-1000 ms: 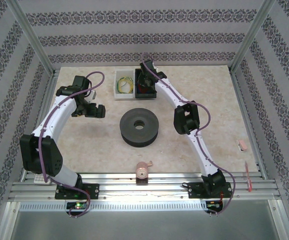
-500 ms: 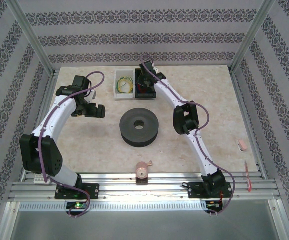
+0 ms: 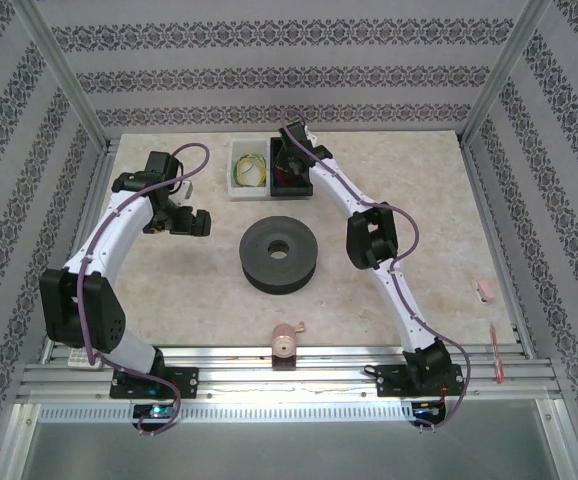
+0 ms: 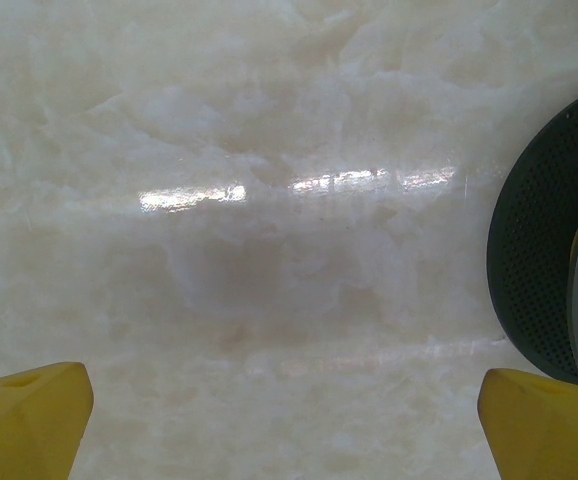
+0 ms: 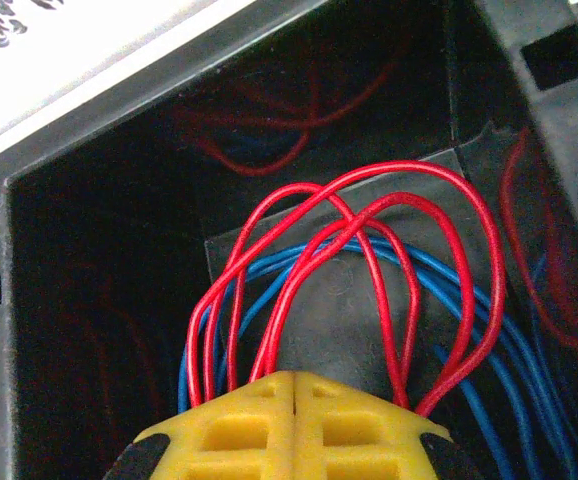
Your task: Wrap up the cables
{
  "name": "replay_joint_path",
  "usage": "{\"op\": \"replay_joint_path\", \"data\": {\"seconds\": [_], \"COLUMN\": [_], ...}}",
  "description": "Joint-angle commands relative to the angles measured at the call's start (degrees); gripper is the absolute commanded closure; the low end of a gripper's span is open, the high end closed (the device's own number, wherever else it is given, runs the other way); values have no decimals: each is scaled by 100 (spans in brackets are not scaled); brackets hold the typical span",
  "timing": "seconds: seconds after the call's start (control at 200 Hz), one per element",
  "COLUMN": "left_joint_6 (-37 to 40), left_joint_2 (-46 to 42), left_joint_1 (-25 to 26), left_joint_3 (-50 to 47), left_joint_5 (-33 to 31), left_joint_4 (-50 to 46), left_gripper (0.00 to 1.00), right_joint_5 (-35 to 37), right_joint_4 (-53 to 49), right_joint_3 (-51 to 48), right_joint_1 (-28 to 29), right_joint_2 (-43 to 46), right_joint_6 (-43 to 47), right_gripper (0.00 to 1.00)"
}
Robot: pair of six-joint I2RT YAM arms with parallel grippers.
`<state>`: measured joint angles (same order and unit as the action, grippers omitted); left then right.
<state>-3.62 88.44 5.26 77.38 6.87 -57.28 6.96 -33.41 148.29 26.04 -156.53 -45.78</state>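
The cables (image 5: 369, 215) are thin red wire loops in a black bin (image 5: 89, 300), lying over a blue wire coil (image 5: 489, 350). My right gripper (image 5: 296, 385) reaches down into that bin (image 3: 277, 186) at the back of the table. Its yellow fingers are pressed together, shut on the cables, and red loops arch up from under both sides of the tips. My left gripper (image 3: 201, 222) hovers open over bare table left of the black spool (image 3: 280, 254). Its yellow fingertips (image 4: 29, 420) stand far apart with nothing between them.
A white bin (image 3: 237, 186) with a yellow-green coil (image 3: 250, 170) stands left of the black bin. The spool's perforated edge (image 4: 539, 270) shows to the right of my left gripper. A small pink spool (image 3: 285, 343) sits at the near edge, and small pink and red items (image 3: 486, 291) lie at the right.
My right gripper has closed inside the black bin. Both arms have stayed almost where they were.
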Motion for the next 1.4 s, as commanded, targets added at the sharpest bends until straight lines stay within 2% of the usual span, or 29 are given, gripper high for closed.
{"op": "replay_joint_path", "data": {"seconds": [0.0, 0.21, 0.25, 0.275, 0.305, 0.335, 0.43, 0.49, 0.525, 0.655, 0.744, 0.854, 1.394], "left_joint_6": [98, 104, 102, 104, 106, 111, 107, 115, 116, 116, 116, 116, 133], "left_joint_2": [-5, -5, -10, -10, -9, -7, -16, -25, -21, -12, -4, 14, 33], "left_joint_1": [56, 61, 57, 56, 64, 64, 63, 71, 64, 63, 70, 74, 88], "left_joint_3": [23, 5, 5, 9, 5, 5, -11, -22, -18, -13, -4, -4, 13], "left_joint_5": [-57, -34, -35, -33, -26, -28, -36, -53, -54, -52, -40, -43, -57], "left_joint_4": [-174, -170, -161, -163, -161, -160, -178, -178, -184, -186, -185, -187, -201], "left_gripper": [1, 1, 1, 1, 1, 1, 1, 1, 1, 1, 1, 1, 1], "right_joint_5": [208, 235, 170, 118, 70, 33, -21, -31, -37, -3, -42, -79, -33], "right_joint_4": [148, 355, 316, 289, 240, 194, 106, 74, 56, -64, -104, -131, 104], "right_joint_3": [-189, -655, -586, -527, -436, -323, -106, -29, 9, 132, 165, 201, 560], "right_joint_1": [68, 99, 79, 64, 55, 48, 50, 50, 52, 35, 7, -11, -46], "right_joint_2": [549, 937, 888, 831, 750, 670, 488, 414, 371, 242, 160, 55, -481], "right_joint_6": [294, 427, 385, 357, 323, 303, 234, 169, 149, 80, 9, -70, -505], "right_gripper": [100, 100, 88, 86, 91, 100, 100, 81, 76, 75, 67, 63, 60]}}
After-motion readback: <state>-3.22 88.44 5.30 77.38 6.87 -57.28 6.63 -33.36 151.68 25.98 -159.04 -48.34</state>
